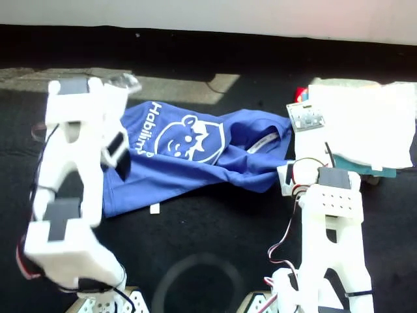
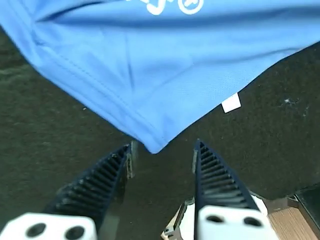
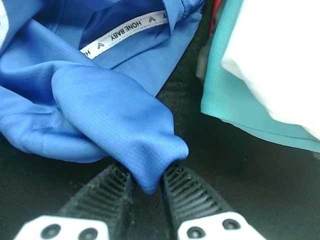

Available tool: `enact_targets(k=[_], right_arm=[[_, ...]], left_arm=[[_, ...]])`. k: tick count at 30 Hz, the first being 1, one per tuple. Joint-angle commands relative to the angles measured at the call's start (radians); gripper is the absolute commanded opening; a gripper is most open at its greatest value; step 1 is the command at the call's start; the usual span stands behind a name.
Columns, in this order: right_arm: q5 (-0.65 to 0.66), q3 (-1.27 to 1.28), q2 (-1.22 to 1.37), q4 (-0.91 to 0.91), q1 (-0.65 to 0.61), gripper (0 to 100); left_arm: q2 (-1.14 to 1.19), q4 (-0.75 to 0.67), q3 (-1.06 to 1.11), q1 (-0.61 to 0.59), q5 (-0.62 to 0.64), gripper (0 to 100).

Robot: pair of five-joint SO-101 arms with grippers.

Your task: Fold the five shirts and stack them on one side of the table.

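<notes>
- A blue shirt point(image 1: 189, 156) is spread across the dark worktop point(image 1: 215, 241), its long axis running from one arm to the other.
- A fold near its collar end is clamped in the right gripper point(image 3: 147, 175).
- The left gripper point(image 2: 162, 147) is held open, and the shirt's hem corner lies just ahead, centred between the jaws.
- A stack of folded shirts point(image 1: 365, 124) is seen beside the right arm.

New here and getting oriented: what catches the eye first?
A bright blue shirt with a white print sprawls unfolded across the black table. The right gripper pinches a bunched fold of it; the open left gripper sits at a hem corner. A folded white shirt lies on a teal shirt on the right arm's side.
</notes>
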Motion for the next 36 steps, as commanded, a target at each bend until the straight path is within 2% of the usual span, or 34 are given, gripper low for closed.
enact_targets(k=[1, 3, 6, 17, 22, 23, 25, 31, 36], right_arm=[[-0.014, -0.005, -0.022, -0.010, -0.010, 0.5], [-0.014, -0.005, -0.022, -0.010, -0.010, 0.5], [-0.014, -0.005, -0.022, -0.010, -0.010, 0.5], [-0.014, -0.005, -0.022, -0.008, -0.010, 0.5], [-0.014, -0.004, -0.022, -0.008, -0.010, 0.5], [-0.014, -0.004, -0.022, -0.008, -0.010, 0.5], [-0.014, -0.004, -0.022, -0.008, -0.010, 0.5], [-0.014, -0.004, -0.022, -0.008, -0.010, 0.5], [-0.014, -0.004, -0.022, -0.012, -0.010, 0.5]], left_arm=[[-0.189, -0.264, 0.374, 0.010, 0.003, 19], [-0.199, -0.350, 0.466, 0.002, 0.003, 19], [-0.168, -0.397, 0.503, -0.025, 0.006, 19], [0.035, -0.434, 0.484, -0.054, 0.006, 19], [0.041, -0.434, 0.466, -0.058, 0.003, 18], [0.038, -0.434, 0.466, -0.054, 0.003, 15], [0.035, -0.434, 0.461, -0.053, 0.005, 1], [0.016, -0.422, 0.432, -0.051, 0.006, 1], [-0.113, -0.270, 0.352, -0.041, 0.008, 1]])
